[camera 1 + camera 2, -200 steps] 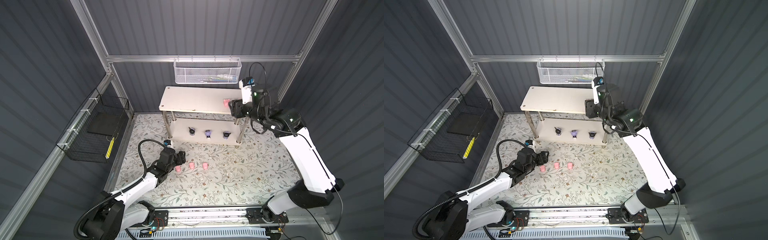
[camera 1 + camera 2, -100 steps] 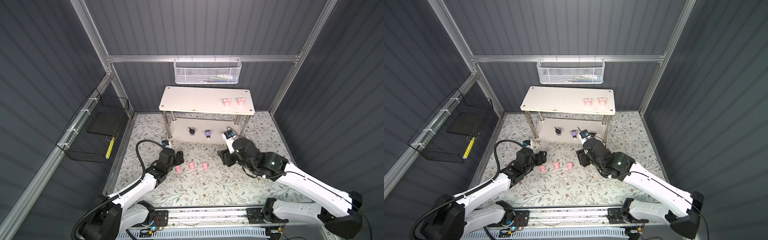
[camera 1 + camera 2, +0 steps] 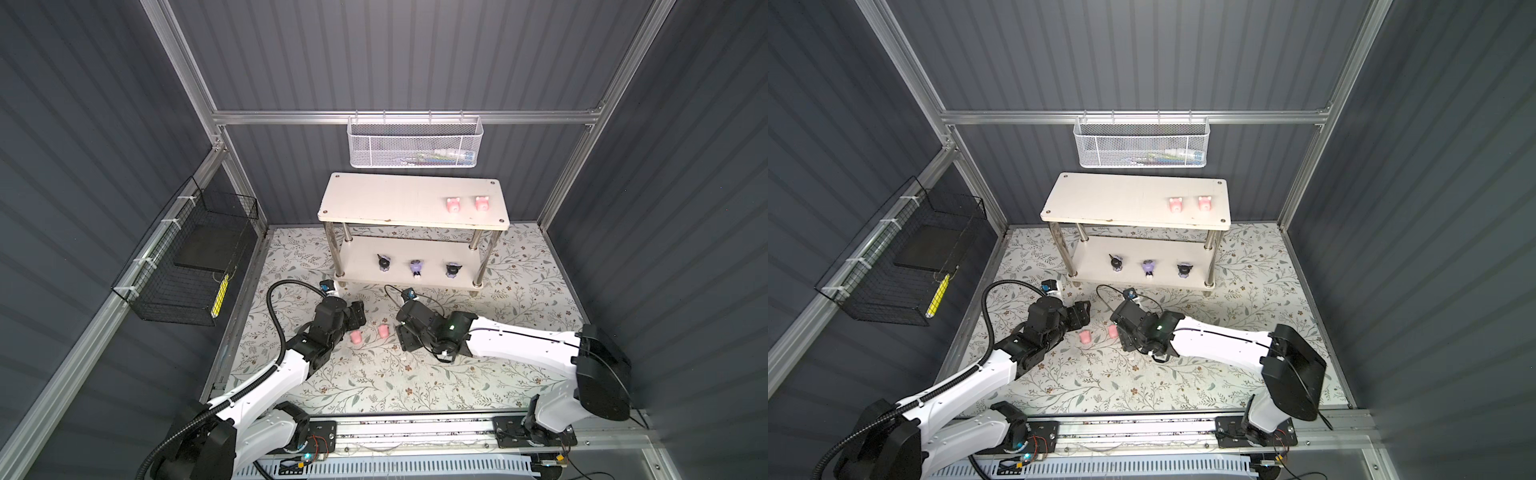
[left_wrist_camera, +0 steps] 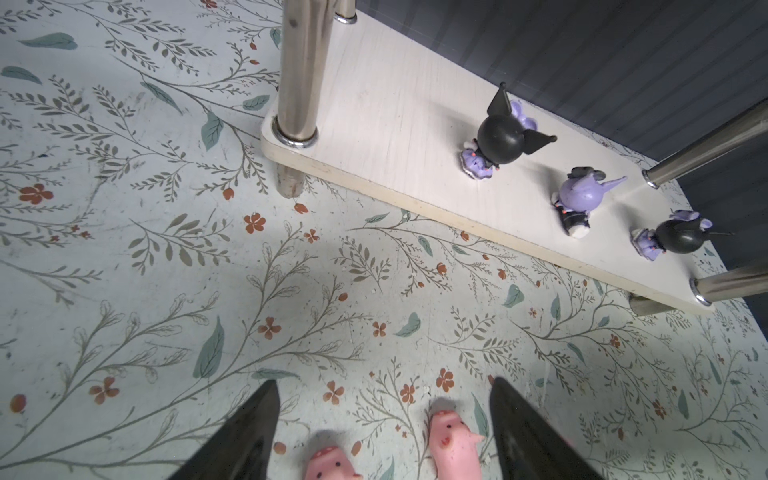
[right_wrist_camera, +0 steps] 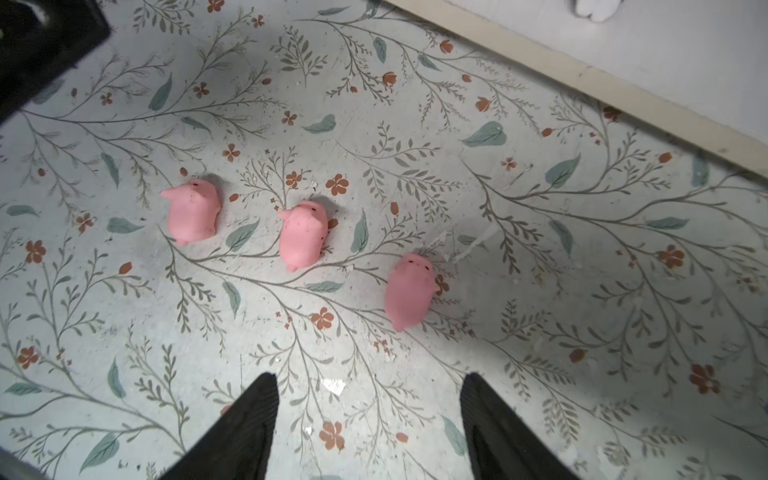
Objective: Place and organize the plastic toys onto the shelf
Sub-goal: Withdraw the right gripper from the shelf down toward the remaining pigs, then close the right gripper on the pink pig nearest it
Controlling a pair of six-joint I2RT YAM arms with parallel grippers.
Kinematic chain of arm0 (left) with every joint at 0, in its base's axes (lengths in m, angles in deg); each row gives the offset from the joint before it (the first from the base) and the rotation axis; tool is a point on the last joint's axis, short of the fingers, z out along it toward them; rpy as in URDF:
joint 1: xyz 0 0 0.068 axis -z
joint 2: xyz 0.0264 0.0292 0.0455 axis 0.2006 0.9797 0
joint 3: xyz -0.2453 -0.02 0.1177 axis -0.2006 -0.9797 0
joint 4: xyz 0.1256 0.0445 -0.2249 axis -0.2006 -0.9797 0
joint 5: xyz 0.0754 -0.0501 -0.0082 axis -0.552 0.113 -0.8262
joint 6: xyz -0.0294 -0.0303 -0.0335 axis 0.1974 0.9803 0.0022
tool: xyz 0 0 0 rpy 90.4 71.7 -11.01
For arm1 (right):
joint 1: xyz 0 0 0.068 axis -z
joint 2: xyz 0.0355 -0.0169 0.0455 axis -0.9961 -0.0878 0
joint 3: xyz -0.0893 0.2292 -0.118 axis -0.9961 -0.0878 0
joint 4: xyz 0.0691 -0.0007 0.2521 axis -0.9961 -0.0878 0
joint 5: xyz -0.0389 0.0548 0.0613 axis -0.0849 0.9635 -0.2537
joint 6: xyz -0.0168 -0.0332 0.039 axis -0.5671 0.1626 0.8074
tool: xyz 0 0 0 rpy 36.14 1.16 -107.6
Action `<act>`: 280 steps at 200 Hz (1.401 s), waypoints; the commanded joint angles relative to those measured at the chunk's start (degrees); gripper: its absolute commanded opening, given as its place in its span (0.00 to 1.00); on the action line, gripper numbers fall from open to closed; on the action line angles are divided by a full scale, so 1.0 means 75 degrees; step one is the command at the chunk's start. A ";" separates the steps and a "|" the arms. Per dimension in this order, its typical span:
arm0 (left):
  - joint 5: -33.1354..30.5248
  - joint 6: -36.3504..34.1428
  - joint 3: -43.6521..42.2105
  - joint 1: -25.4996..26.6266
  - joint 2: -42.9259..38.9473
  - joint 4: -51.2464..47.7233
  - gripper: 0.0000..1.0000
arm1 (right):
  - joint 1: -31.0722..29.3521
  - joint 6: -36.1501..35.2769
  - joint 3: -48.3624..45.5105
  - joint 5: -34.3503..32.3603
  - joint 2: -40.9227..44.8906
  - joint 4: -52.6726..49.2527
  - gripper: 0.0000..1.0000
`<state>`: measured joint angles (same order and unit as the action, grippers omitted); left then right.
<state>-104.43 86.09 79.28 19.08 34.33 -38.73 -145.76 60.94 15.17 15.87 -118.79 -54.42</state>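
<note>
In a top view the shelf (image 3: 395, 203) now carries two pink pigs (image 3: 453, 204) on its top tier and three purple toys (image 3: 415, 267) on the lower one. The right arm (image 3: 519, 337), up at the top tier a second ago, has dropped to the tabletop (image 3: 374, 386) beside the loose pigs (image 3: 356, 336), so that placement looks done and a fresh pick is starting.

Left wrist view: the left jaws stand wide and empty, with two pigs (image 4: 453, 440) lying between the tips.

Right wrist view: the right jaws gape, holding nothing, with three pigs (image 5: 301, 235) just ahead, all yet to be shelved
</note>
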 commanded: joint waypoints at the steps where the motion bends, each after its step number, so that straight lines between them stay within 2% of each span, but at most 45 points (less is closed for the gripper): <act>1: -0.0130 0.0028 0.0032 -0.0038 -0.0173 -0.0180 0.80 | 0.0017 0.0652 0.0339 0.0054 -0.0536 -0.0204 0.72; 39: -0.0085 0.0035 -0.0034 -0.0042 -0.0132 -0.0078 0.80 | 0.0141 0.0909 0.0653 0.0185 -0.1319 -0.0475 0.72; 123: 0.0030 0.0079 -0.0052 -0.0034 0.0024 0.0075 0.80 | 0.0673 0.1092 0.0319 0.0586 -0.1639 -0.0215 0.72; 166: 0.0016 0.0075 -0.0035 -0.0039 0.0026 0.0063 0.80 | 0.0887 0.1089 0.0226 0.0908 -0.1779 0.0022 0.69; 201: 0.0003 0.0073 -0.0047 -0.0047 0.0087 0.0102 0.80 | 0.0899 0.1030 0.0430 0.0902 -0.2001 -0.0071 0.63; 259: -0.0010 0.0058 -0.0094 -0.0036 0.0054 0.0099 0.80 | 0.0899 0.1010 0.0701 0.0839 -0.2221 -0.0346 0.40; 280: -0.0015 0.0046 -0.0103 -0.0034 0.0042 0.0098 0.80 | 0.0887 0.1030 0.0666 0.0729 -0.2086 -0.0417 0.36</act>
<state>-104.56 86.11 79.21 19.08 34.92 -38.64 -139.09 68.48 19.45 22.65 -135.03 -55.36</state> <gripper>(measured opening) 0.795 0.391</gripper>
